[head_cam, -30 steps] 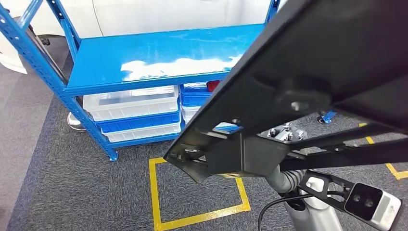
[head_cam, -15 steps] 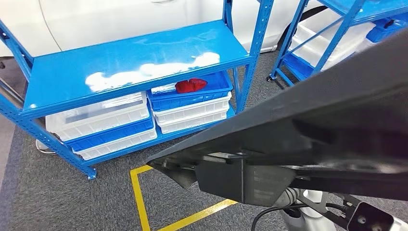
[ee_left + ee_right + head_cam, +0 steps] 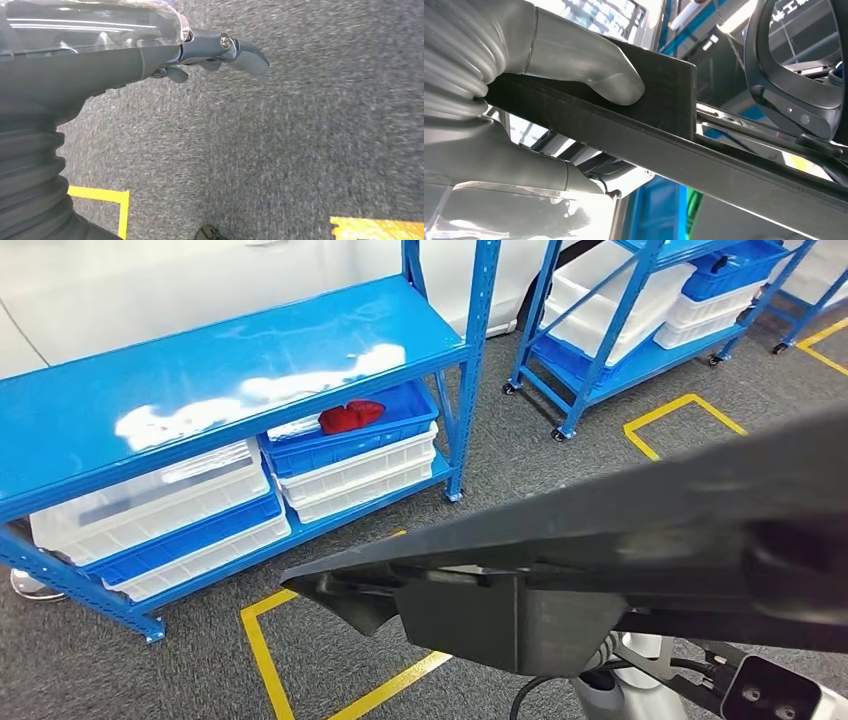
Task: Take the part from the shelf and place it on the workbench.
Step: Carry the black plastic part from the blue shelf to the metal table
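Right wrist view: my right hand (image 3: 549, 100) clamps the part (image 3: 684, 150), long axis running outward from it; left hand (image 3: 215, 50) holds nothing

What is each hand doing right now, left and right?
Left hand: fingers stretched out over the carpet, holding nothing, open.
Right hand: thumb pressed on the black part, gripping it.
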Controlling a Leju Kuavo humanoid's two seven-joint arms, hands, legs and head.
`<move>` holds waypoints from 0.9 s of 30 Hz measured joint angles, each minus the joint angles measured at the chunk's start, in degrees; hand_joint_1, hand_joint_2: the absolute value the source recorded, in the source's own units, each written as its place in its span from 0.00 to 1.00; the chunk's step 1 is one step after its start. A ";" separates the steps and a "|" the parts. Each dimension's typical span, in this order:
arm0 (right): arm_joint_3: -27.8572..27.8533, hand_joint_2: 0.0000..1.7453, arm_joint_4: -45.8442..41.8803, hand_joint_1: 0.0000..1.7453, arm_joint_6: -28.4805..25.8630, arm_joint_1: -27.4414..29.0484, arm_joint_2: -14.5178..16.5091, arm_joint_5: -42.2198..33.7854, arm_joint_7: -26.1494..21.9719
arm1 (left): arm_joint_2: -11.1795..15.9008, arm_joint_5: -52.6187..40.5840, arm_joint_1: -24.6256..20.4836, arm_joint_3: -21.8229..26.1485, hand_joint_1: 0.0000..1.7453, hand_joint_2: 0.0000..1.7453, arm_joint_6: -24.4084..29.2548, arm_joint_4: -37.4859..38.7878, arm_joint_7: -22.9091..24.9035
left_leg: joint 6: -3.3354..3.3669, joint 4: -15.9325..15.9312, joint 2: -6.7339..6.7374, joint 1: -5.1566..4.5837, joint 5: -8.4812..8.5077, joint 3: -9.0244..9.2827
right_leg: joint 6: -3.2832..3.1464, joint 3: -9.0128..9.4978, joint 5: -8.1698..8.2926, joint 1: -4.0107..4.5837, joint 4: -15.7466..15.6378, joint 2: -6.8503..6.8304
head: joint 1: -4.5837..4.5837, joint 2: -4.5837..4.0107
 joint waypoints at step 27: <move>-2.29 1.00 3.41 1.00 -0.13 -0.34 1.66 1.20 1.02 | -0.25 -0.40 -0.59 0.20 0.00 1.00 -6.09 -0.23 -3.84 | 0.68 -0.44 -1.82 0.23 0.60 -0.55 | 0.79 -7.50 -5.09 -0.35 12.74 3.44 | -0.01 0.00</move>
